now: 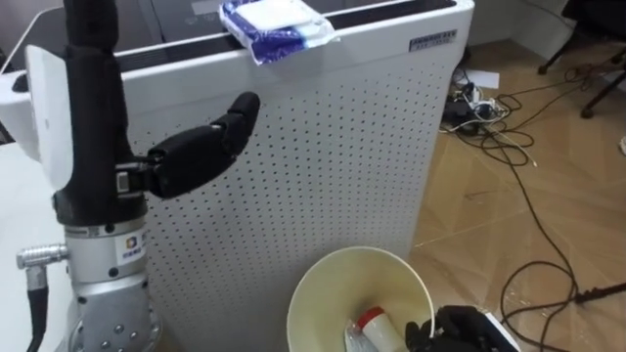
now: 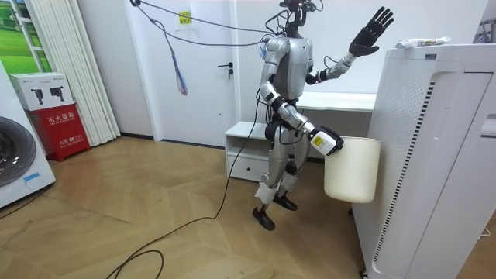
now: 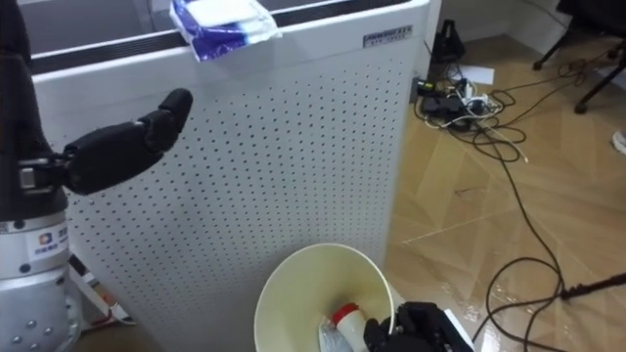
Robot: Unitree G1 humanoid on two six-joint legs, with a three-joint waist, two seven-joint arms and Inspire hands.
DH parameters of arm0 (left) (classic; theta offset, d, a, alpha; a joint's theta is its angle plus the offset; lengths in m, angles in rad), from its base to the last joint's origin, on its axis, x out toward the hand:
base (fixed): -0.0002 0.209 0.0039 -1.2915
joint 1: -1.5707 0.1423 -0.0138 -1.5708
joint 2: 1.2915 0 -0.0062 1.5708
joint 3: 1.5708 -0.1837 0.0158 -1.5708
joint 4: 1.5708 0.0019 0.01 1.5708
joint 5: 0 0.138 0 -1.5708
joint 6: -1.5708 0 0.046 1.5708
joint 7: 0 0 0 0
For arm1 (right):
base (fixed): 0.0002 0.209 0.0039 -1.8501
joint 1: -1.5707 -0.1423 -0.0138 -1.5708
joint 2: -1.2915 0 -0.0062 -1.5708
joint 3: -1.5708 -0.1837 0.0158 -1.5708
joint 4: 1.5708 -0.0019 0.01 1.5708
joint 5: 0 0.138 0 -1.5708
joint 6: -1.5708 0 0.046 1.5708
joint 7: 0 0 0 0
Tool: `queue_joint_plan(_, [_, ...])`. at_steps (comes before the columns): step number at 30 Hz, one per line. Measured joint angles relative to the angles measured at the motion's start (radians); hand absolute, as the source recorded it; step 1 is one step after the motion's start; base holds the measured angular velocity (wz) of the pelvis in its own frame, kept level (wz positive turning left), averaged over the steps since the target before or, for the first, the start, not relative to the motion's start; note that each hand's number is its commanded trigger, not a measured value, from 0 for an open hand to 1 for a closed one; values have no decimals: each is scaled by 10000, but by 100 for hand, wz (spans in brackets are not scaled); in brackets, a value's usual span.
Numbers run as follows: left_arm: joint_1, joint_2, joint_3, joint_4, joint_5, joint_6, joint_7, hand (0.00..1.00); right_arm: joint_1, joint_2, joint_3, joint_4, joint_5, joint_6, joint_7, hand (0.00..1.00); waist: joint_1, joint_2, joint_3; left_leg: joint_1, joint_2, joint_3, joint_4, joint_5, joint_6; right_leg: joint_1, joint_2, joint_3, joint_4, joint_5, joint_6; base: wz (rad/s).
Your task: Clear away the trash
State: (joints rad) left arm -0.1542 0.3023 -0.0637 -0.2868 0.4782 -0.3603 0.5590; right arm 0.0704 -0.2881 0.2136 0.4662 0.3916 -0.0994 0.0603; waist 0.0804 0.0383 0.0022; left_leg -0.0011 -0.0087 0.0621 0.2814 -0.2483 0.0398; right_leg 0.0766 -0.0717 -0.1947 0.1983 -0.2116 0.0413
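Stands on the wood floor just beside a tall white perforated unit (image 1: pixel 333 147), facing its side panel. Lifts the left hand (image 1: pixel 201 147) high near the unit's upper edge, fingers straight and spread, grasping nothing, apart from the blue-and-white packet (image 1: pixel 277 27) lying on the unit's top by the front edge. Carries low at the right side a cream bin (image 1: pixel 323 269), mouth turned up toward the head camera, the right hand (image 1: pixel 460 328) clasped over its rim on the side away from the unit. Holds inside the bin two pieces of garbage, a pale item with a red cap (image 1: pixel 367 328) and a clear crumpled plastic one, resting against the lower wall. Leaves a tangle of dark cables (image 1: pixel 489 108) on the floor past the unit's far corner. Shows behind, in the room view, a low white cabinet (image 2: pixel 244 151) against the wall.
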Motion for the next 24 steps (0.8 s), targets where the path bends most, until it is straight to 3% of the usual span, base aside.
queue_joint_plan(3, [-2,42,154,-3,183,88,-6,0,4,-3,0,3,-49,0,84,100,-69,17,12,148,-9,0,-159,30,-45,109,12,-5,-147,1,-2,0])
queue_joint_plan(7, [-14,521,204,-1,213,92,-22,0,4,2,4,3,-237,0,82,100,-174,74,52,235,20,-1,-297,39,-59,89,46,15,-155,1,-3,-1])
queue_joint_plan(10, [-222,805,211,15,262,93,-79,0,2,-58,4,3,-407,0,77,100,-188,175,130,302,12,-111,-368,39,-59,97,45,14,-138,1,-3,-3])
queue_joint_plan(13, [-525,869,202,89,265,92,-235,0,-3,-160,18,3,-466,0,104,100,-200,259,197,400,0,-203,-546,44,-62,79,51,11,-134,0,-3,-3])
queue_joint_plan(16, [-558,959,197,252,274,107,-307,0,-4,-189,17,0,-498,0,255,100,-205,254,201,483,-35,-433,-671,45,-64,102,72,12,-130,0,-3,-11])
queue_joint_plan(18, [-589,1028,197,477,314,161,-355,0,-2,-210,16,0,-537,1,274,100,-210,266,198,555,2,-691,-768,68,-66,-39,94,-15,43,-8,-8,-17])
queue_joint_plan(19, [-592,1055,193,624,443,293,-449,0,-11,-198,13,-2,-739,0,269,100,-183,372,232,709,118,-1562,-922,132,-60,-475,235,-48,579,-272,-129,-47])
queue_joint_plan(20, [-593,1189,270,731,555,477,-504,0,-102,-116,34,-30,-1049,1,295,100,-173,392,237,675,261,-2233,-928,126,-73,-1007,602,278,-49,-2,-558,-53])
queue_joint_plan(21, [-599,1224,300,765,595,591,-551,0,-117,-125,49,-120,-1163,-4,298,100,-239,413,247,604,324,-2304,-875,92,-131,-1237,796,423,-460,750,-595,-17])
queue_joint_plan(22, [-616,1230,237,828,618,798,-822,0,-96,-201,69,-176,-1215,-8,259,100,-546,488,249,426,382,-2097,-806,139,-386,-1144,763,56,-519,1242,-759,14])
queue_joint_plan(23, [-715,1287,172,904,610,844,-1126,0,-96,-196,72,-174,-1198,-8,137,100,-669,449,261,353,377,-1460,-846,169,-613,-1105,690,273,-506,1245,-764,22])
queue_joint_plan(24, [-776,1328,155,907,590,866,-1223,0,-105,-243,55,-174,-1175,-8,116,100,-697,437,268,250,384,-1134,-886,201,-655,-1099,668,586,-518,1245,-763,21])
